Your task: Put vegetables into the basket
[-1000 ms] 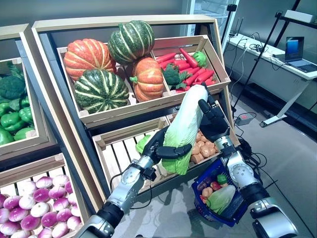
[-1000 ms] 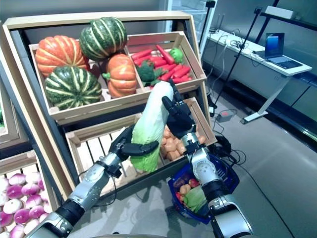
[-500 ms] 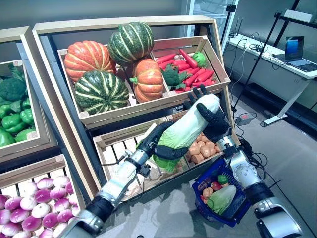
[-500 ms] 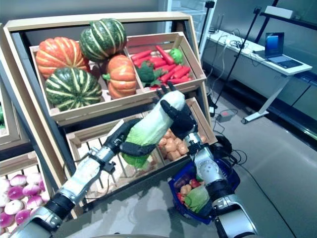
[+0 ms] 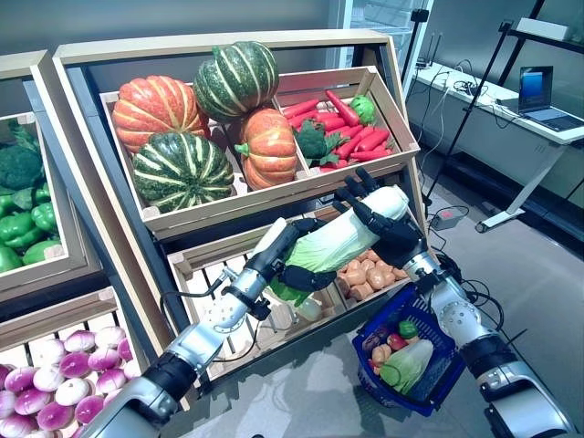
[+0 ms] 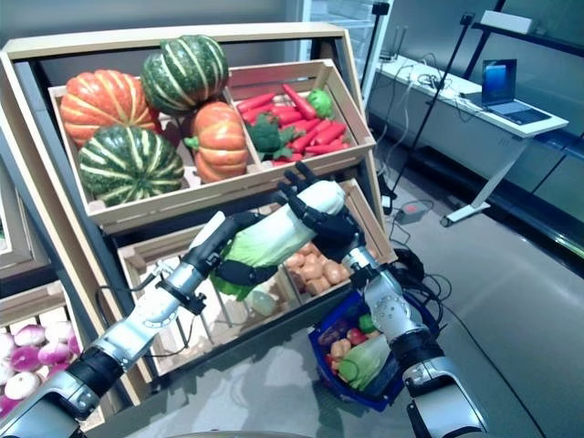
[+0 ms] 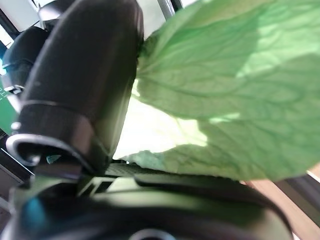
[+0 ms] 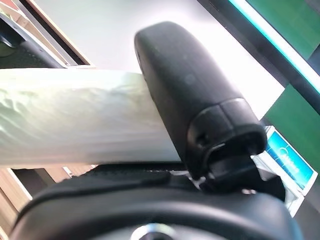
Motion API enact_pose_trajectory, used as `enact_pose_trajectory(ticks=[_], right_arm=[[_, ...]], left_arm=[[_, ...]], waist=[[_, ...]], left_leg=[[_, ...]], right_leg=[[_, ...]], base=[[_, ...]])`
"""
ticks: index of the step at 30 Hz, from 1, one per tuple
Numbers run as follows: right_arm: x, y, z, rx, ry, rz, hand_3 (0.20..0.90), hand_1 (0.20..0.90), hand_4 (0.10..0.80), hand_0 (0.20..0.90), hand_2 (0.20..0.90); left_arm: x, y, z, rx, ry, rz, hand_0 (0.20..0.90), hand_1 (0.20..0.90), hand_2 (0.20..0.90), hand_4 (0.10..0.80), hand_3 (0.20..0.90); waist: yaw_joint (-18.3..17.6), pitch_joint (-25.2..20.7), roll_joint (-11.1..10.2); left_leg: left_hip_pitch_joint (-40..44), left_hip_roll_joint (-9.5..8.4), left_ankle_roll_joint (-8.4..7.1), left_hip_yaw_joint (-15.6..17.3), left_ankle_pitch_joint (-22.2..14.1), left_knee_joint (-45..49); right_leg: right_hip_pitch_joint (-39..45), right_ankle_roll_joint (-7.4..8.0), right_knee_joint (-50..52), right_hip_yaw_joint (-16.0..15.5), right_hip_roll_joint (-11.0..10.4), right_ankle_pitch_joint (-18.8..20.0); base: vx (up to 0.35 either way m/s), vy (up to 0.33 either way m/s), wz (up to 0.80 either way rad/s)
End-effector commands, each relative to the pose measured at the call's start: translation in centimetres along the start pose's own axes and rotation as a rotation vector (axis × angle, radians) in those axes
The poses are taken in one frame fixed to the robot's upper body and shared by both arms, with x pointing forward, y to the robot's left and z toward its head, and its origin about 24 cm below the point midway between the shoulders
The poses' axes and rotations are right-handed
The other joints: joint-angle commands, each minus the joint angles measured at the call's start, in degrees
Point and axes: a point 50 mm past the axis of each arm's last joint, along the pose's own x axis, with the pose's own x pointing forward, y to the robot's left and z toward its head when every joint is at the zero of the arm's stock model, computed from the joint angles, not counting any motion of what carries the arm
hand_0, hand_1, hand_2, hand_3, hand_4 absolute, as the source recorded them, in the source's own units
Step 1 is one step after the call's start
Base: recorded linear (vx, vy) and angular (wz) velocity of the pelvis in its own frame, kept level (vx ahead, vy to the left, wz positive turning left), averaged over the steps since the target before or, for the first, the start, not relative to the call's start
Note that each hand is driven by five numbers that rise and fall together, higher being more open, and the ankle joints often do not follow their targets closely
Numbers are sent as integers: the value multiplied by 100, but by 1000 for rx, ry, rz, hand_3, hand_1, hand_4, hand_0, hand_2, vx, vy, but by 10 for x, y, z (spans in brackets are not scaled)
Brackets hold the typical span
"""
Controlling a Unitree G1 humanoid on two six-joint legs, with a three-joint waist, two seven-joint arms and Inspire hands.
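A long napa cabbage (image 5: 333, 245), white at one end and leafy green at the other, is held slantwise in front of the stand's lower crates. My left hand (image 5: 299, 272) is curled round its green end, and the leaf (image 7: 225, 90) shows past the thumb (image 7: 85, 90). My right hand (image 5: 388, 233) is closing round its white end (image 8: 75, 120) with fingers and thumb (image 8: 190, 95). The blue basket (image 5: 449, 388) stands on the floor below the right hand. In it lie a leafy green vegetable (image 5: 406, 363) and small red, orange and green ones.
The slanted wooden stand (image 5: 91, 164) with its crates is right behind both hands. A desk with a laptop (image 5: 538, 91) stands at the back right. A power strip (image 5: 447, 219) and cables lie on the floor beyond the basket.
The cabbage has tipped from upright to a low slant and come down. My right hand has begun to close round its white end. My left hand has turned.
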Motion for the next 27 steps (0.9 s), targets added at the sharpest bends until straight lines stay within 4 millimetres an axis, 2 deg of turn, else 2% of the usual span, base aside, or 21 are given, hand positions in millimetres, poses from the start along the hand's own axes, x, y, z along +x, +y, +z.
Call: enact_pose_trajectory(ticks=[1, 9, 10, 11, 12, 14, 17, 18, 19, 20, 22, 25, 27], right_arm=[[63, 61, 35, -24, -121, 334, 300, 300, 400, 300, 300], [65, 62, 42, 2, -198, 303, 300, 300, 400, 300, 300], [64, 61, 43, 3, -209, 299, 300, 300, 400, 300, 300], [64, 61, 45, 3, -224, 294, 300, 300, 400, 300, 300], [64, 60, 46, 3, -231, 292, 300, 300, 400, 300, 300], [63, 59, 50, 1, -250, 281, 300, 300, 400, 300, 300], [61, 57, 56, -23, -271, 255, 300, 300, 400, 300, 300], [61, 56, 56, -23, -271, 254, 300, 300, 400, 300, 300], [58, 51, 59, -81, -255, 212, 300, 300, 400, 300, 300], [58, 51, 59, -82, -254, 211, 300, 300, 400, 300, 300], [53, 40, 65, -152, -228, 126, 300, 300, 400, 300, 300], [45, 29, 70, -200, -202, 56, 300, 300, 400, 300, 300], [23, 3, 79, -245, -161, -83, 300, 300, 400, 300, 300]], left_arm=[[33, -26, 85, 91, -505, -171, 300, 300, 300, 400, 300], [35, -26, 79, 27, -451, -148, 300, 300, 300, 400, 300], [34, -27, 77, 20, -436, -147, 382, 382, 382, 455, 382], [34, -27, 72, 9, -411, -147, 709, 709, 709, 673, 709], [33, -27, 70, 2, -396, -150, 900, 900, 900, 800, 900], [32, -29, 62, -19, -344, -163, 900, 900, 900, 800, 900], [28, -34, 39, -63, -204, -172, 900, 900, 900, 800, 900], [28, -34, 39, -63, -204, -172, 900, 900, 900, 800, 900], [23, -36, 23, -56, -119, -153, 900, 900, 900, 800, 900], [24, -36, 23, -56, -119, -152, 900, 900, 900, 800, 900], [16, -37, -2, -25, 6, -128, 900, 900, 900, 800, 900], [8, -34, -22, -39, 119, -90, 900, 900, 900, 800, 900], [-9, -21, -51, -29, 260, -12, 900, 900, 900, 800, 900]], waist=[[-3, -314, 27], [-4, -311, 32], [-5, -310, 33], [-3, -309, 35], [-4, -307, 33], [-5, -302, 33], [-7, -281, 30], [-6, -282, 31], [-16, -280, 20], [-15, -282, 23], [-50, -281, -2], [-84, -276, -22], [-139, -243, -40]], left_leg=[[151, -5, 106, -32, -527, 6], [149, -1, 101, -34, -529, 6], [150, 0, 101, -33, -531, 6], [147, 4, 99, -32, -532, 6], [146, 6, 98, -29, -531, 6], [142, 10, 97, -18, -532, 6], [135, 17, 93, 2, -524, 6], [136, 17, 93, 2, -525, 6], [135, 21, 89, 21, -523, 6], [134, 21, 89, 23, -523, 6], [137, 27, 85, 52, -513, 6], [133, 40, 81, 100, -494, 6], [136, 69, 79, 172, -462, 6]], right_leg=[[-108, -284, 217, 25, -91, 17], [-111, -288, 199, 33, -81, 31], [-110, -288, 195, 34, -79, 33], [-116, -287, 192, 36, -78, 35], [-119, -287, 192, 38, -77, 36], [-128, -287, 191, 45, -75, 38], [-138, -285, 175, 53, -67, 57], [-138, -285, 174, 53, -67, 58], [-143, -280, 169, 60, -64, 65], [-144, -280, 168, 61, -64, 66], [-165, -276, 170, 91, -62, 84], [-192, -272, 180, 115, -62, 97], [-231, -276, 208, 146, -58, 113]], base=[[0, 0, 0], [0, 0, 0], [0, 0, 0], [0, 0, 0], [0, 0, 0], [0, 0, 0], [0, 0, 0], [0, 0, 0], [0, 0, 0], [22, -14, -6], [20, -9, -10], [12, -11, -9], [35, -23, -10]])
